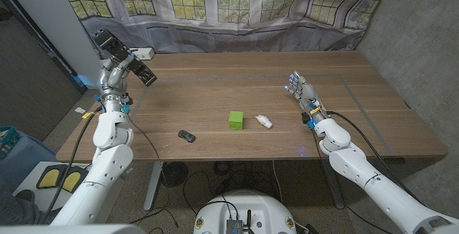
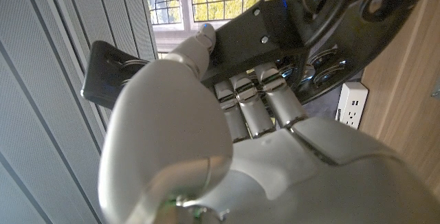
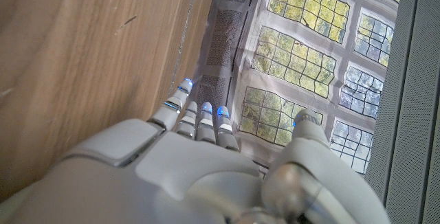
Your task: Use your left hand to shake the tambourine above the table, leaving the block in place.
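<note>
My left hand (image 1: 113, 70) is raised above the table's far left corner and grips the black tambourine (image 1: 129, 56), which tilts across the hand. In the left wrist view my fingers (image 2: 251, 107) curl around the tambourine's black frame (image 2: 275, 31), with metal jingles showing beside them. The green block (image 1: 236, 120) sits on the wooden table (image 1: 237, 76) near the front middle, well away from both hands. My right hand (image 1: 304, 95) is over the table's right side with its fingers apart and holds nothing; the right wrist view shows its fingers (image 3: 196, 114) stretched out.
A small white object (image 1: 265, 122) lies just right of the block. A small black object (image 1: 186, 136) lies to the block's left, near the front edge. A white power outlet (image 2: 350, 104) and a curtained window stand behind the table.
</note>
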